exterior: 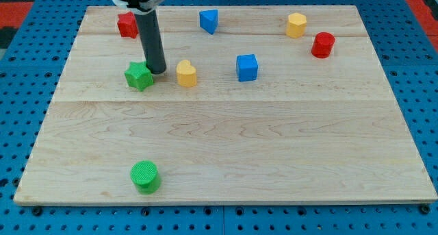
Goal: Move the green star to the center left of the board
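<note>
Green cylinder (144, 177) nearest, green star (139, 76) touching my tip (158, 71), left of it.

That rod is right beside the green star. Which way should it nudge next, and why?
Probably a short push toward the view's left and slightly down. My tip sits against the green star's right side, and the board's centre left lies leftward and a bit lower, with no block between.

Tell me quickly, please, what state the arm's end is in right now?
No gripper: my tip is a bare rod end, holding nothing, resting at the green star on its right edge in the view.
</note>
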Available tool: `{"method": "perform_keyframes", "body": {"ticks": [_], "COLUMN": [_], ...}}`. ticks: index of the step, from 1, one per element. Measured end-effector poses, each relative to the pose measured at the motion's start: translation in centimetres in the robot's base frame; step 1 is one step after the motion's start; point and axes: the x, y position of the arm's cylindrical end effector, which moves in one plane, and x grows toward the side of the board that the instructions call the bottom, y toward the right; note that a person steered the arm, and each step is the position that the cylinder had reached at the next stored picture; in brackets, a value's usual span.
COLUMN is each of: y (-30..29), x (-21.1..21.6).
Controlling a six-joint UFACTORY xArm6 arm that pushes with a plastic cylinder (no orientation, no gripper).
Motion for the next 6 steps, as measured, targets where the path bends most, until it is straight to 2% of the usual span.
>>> {"method": "perform_keyframes", "body": {"ticks": [1, 2, 4, 6], "y": [-2.1, 1.4, 0.6, -5.9], "x": [0.0, 0.0, 3.1, 1.4]}}
